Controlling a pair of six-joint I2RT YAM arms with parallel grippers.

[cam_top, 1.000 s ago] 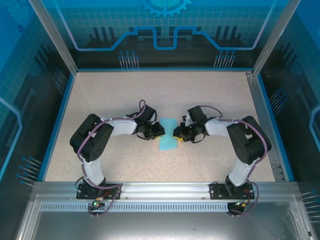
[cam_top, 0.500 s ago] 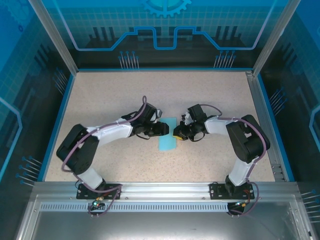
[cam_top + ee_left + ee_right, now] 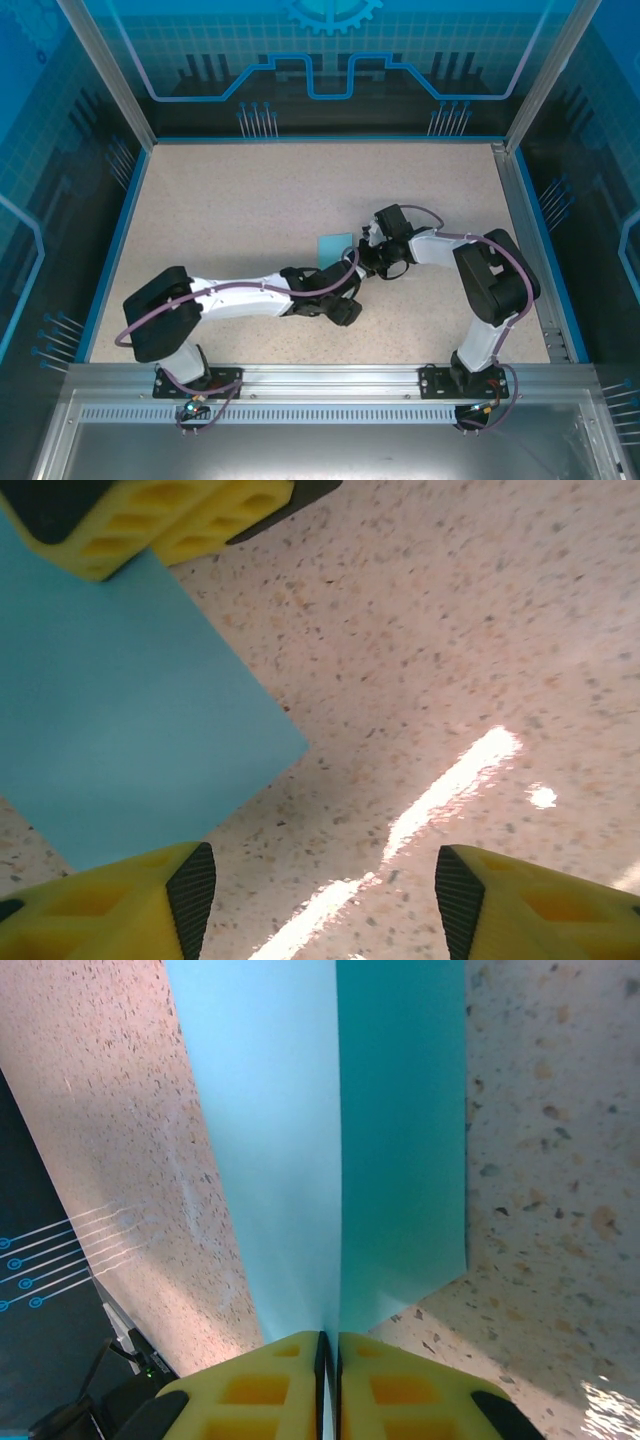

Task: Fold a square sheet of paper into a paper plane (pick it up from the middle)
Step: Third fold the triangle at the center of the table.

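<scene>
Turquoise square sheet of paper [image 3: 300,1140] sits mid bench [image 3: 220,200], open surface around its edges. Right gripper [image 3: 328,1345] is clamped on its edge. Left gripper [image 3: 325,890] is spread apart, empty, beside a corner.

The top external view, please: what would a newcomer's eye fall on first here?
The turquoise sheet of paper at mid-table, bright against the speckled table. The right tool is shut on its edge, while the left tool stands open beside it, nearer the arm bases.
</scene>
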